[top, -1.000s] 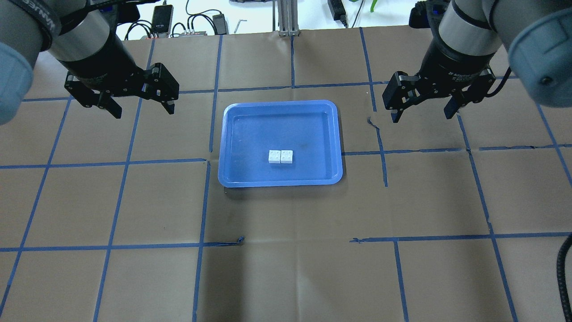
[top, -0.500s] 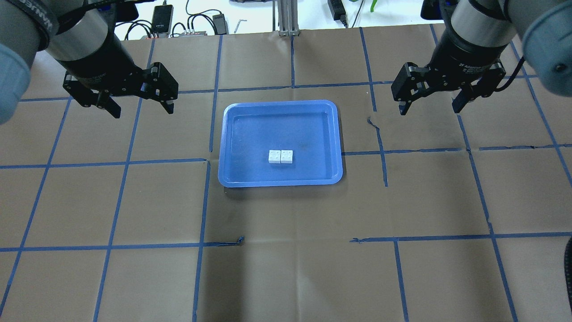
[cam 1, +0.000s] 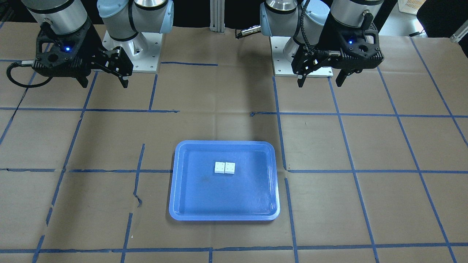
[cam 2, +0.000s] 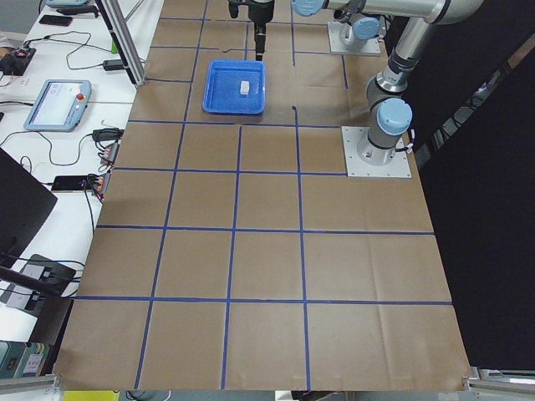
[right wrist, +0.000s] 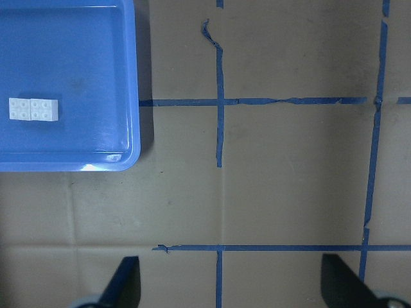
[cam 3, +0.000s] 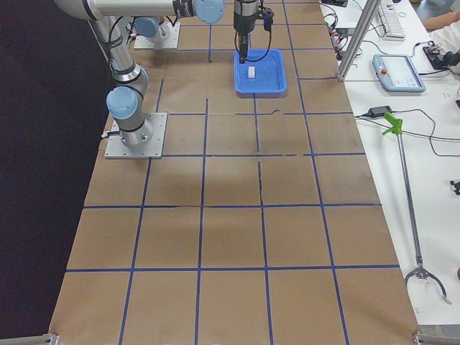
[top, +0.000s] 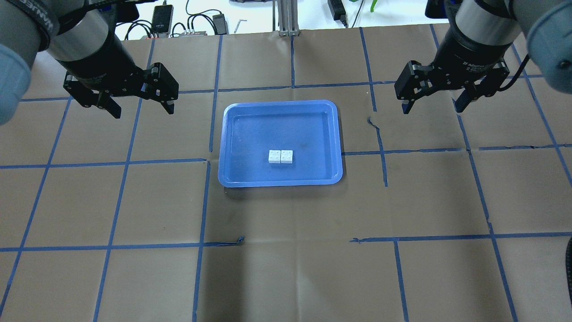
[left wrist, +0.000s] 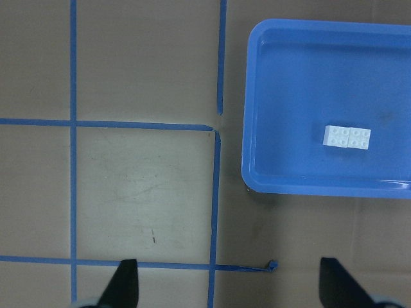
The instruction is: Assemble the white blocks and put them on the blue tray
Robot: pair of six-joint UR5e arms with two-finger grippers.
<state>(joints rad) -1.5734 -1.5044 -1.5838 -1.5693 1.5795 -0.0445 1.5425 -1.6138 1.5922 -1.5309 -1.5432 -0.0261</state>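
The two white blocks lie joined side by side inside the blue tray, a little front of its middle. They also show in the front view, in the left wrist view and in the right wrist view. My left gripper is open and empty, raised well to the left of the tray. My right gripper is open and empty, raised well to the right of the tray. In the front view the left gripper is on the right and the right gripper is on the left.
Brown paper with a blue tape grid covers the table. Cables and small devices lie beyond the far edge. A metal post stands at the far middle. The arm bases stand at the robot's side of the table.
My right gripper has moved slightly to the right, away from the tray. The left gripper, the blocks and the tray have not moved.
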